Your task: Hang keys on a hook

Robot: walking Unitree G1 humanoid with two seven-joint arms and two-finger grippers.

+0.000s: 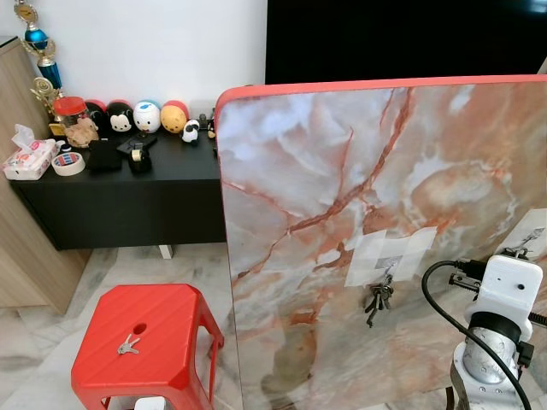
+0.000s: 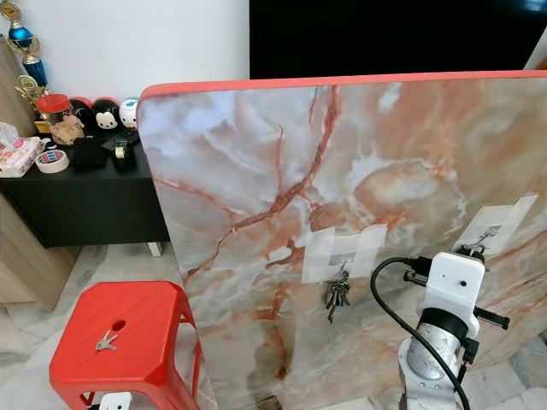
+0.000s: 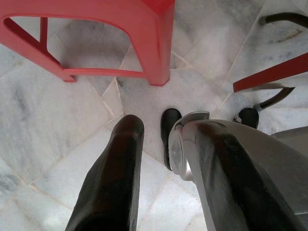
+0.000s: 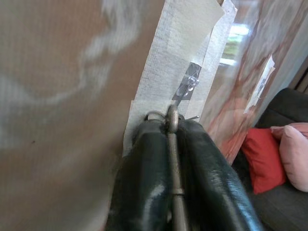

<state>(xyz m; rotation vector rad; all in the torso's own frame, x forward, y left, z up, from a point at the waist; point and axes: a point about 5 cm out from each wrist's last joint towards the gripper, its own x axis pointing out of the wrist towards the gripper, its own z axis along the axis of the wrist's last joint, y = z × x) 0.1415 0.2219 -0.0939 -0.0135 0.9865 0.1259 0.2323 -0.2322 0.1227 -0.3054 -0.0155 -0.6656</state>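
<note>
right gripper point(image 4: 168, 130): my fingers clamped on key ring point(image 4: 172, 118), frame centre, just below taped hook point(image 4: 188, 84) | left gripper point(image 3: 163, 159): fingers apart, above floor point(image 3: 48, 120)

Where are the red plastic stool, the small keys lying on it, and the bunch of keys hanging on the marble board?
Red plastic stool point(image 1: 175, 320): left eye view, bare part of seat.
Small silver keys point(image 1: 128, 345): left eye view, middle of the keys.
Hanging bunch of keys point(image 1: 379, 299): left eye view, middle of the bunch.
</note>
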